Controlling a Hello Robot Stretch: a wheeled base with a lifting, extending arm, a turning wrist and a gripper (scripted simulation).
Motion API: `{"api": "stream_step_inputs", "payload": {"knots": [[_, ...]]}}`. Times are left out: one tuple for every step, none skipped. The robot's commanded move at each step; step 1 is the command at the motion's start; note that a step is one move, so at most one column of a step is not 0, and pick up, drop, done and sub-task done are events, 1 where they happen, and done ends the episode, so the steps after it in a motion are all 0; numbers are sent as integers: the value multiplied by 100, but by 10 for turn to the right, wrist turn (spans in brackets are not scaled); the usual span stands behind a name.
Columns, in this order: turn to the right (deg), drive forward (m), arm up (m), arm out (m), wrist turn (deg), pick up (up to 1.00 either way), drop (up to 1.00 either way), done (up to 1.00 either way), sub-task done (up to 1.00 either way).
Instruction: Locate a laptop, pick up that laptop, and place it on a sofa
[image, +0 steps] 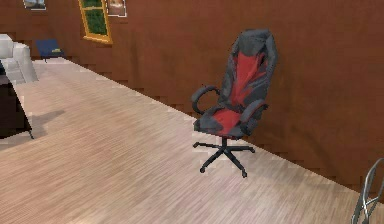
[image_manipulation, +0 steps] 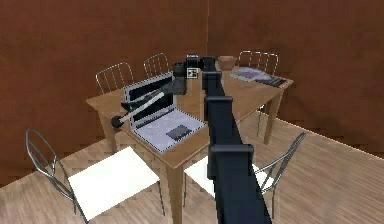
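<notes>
Wooden table (image_manipulation: 105, 108), arm side view: my pincer (image_manipulation: 122, 120) at nine o'clock of laptop (image_manipulation: 172, 130); whether it holds anything, I cannot tell. Forward view: red office chair (image: 235, 100), two o'clock.

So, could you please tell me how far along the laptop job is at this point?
Done: the laptop is found, lying open on the wooden table. In hand: the arm reaches over the table with the tool at the laptop; whether it holds anything cannot be told. Left: lifting it and carrying it to what looks like a white sofa.
</notes>
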Motion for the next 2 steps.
{"api": "stream_step_inputs", "payload": {"knots": [[0, 0, 0, 0, 450, 0, 0, 0, 0], [0, 0, 0, 0, 90, 0, 0, 0, 0]]}}
